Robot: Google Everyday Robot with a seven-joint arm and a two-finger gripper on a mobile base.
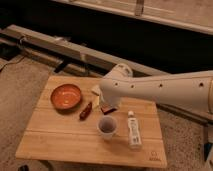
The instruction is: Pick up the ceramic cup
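1. Just in front of the pincer (107, 108), on the camera's side, the ceramic cup (107, 127) stands upright on the tabletop (55, 142).
2. The pincer hangs well above the table, mostly hidden under the white arm (160, 92) (released or clenched, I cannot tell).
3. An orange bowl (66, 96) sits toward the picture's left of the pincer, and a white tube (133, 130) lies to its right.

I can read no word, brand or number anywhere here. The pale wooden slatted table (60, 135) carries a small dark stamp (154, 158) in its five o'clock corner: a ring above a short line of marks, too small for me to read. Any print on the white capped tube (133, 131) is illegible. My gripper (107, 108) hangs at twelve o'clock of the small white ceramic cup (107, 126), near its rim, and I can make out no marking on either.
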